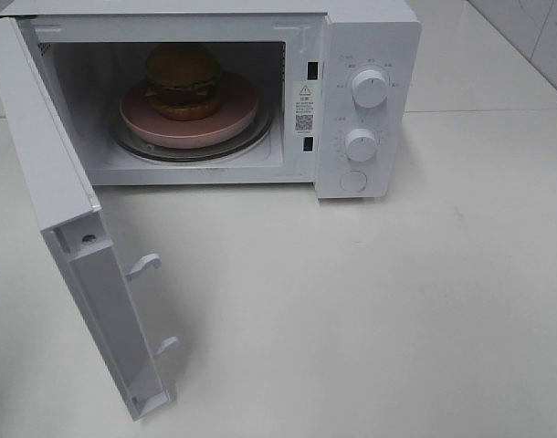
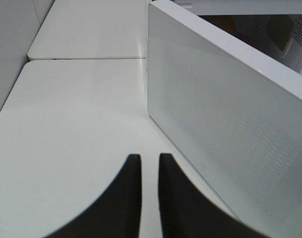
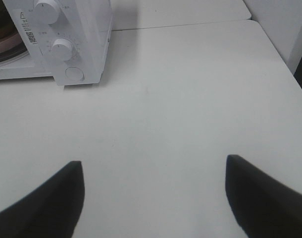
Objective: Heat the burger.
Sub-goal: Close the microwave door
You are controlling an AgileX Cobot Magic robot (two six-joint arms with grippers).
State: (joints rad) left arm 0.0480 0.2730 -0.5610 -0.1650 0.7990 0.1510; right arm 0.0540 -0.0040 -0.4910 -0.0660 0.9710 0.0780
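A plain white counter fills the scene, its near part bare. High over it, the left jaws are drawn almost together, only a thin slit between them and nothing in it. They sit just beside the outer face of the microwave's door. The right jaws are spread wide over open counter with nothing between them, well apart from the microwave's control side.

Nearest in the high view is the free edge of the door, swung fully open to the left, its two latch hooks pointing inward. Behind it stands the white microwave, its cavity open. Inside, the burger sits upright on a pink plate, and the plate rests on the glass turntable. On the panel to the right are an upper knob, a lower knob and a round button beneath them. A tiled wall shows at the far right corner.
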